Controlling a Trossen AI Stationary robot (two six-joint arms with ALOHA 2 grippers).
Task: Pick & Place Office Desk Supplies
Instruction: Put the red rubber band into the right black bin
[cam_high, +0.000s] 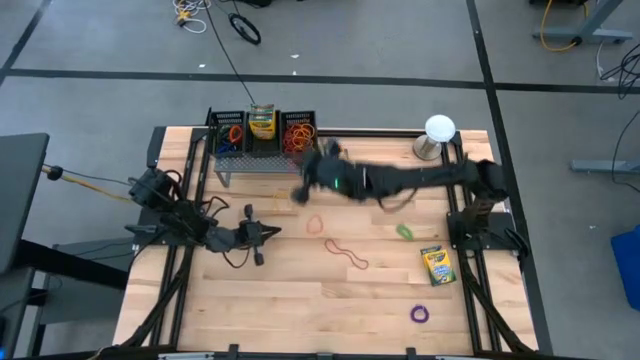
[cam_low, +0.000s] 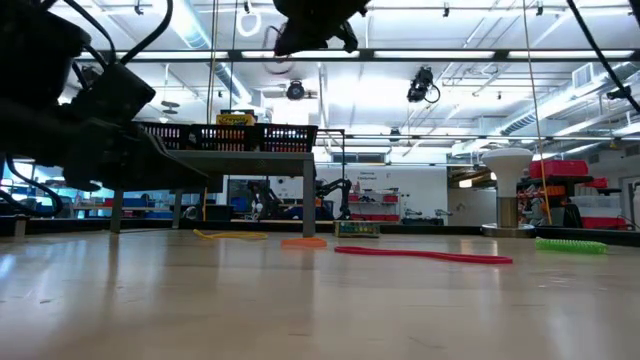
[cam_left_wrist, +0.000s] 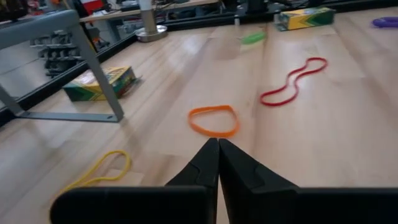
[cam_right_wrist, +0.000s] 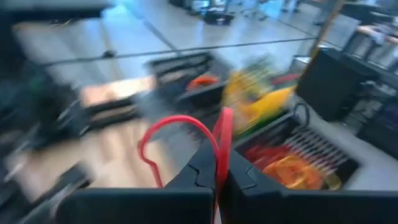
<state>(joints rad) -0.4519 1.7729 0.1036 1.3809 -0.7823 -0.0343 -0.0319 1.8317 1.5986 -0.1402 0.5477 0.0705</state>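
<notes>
My right gripper (cam_right_wrist: 217, 152) is shut on a red rubber band (cam_right_wrist: 168, 134), high over the table, in front of the black mesh organizer (cam_high: 262, 135) on its stand. The organizer holds a crayon box (cam_high: 262, 122) and heaps of bands. My left gripper (cam_left_wrist: 217, 149) is shut and holds nothing. It stands low over the table's left part (cam_high: 272, 232), pointing at an orange band (cam_left_wrist: 214, 120) that lies flat. A yellow band (cam_left_wrist: 102, 168) lies beside it, and a long red band (cam_left_wrist: 292, 81) lies farther off. My right gripper pinches the red rubber band between its two fingers at one stretch of the loop (cam_right_wrist: 221, 146). The rest of the loop bows out ahead of the fingertips, lifted clear of the table and the organizer.
A crayon box (cam_left_wrist: 99, 84) lies by the stand's leg, and another (cam_high: 436, 265) lies at the table's right. A green band (cam_high: 404, 231) and a purple band (cam_high: 420, 314) lie on the right half. A white ball on a metal base (cam_high: 438, 135) stands at the far right.
</notes>
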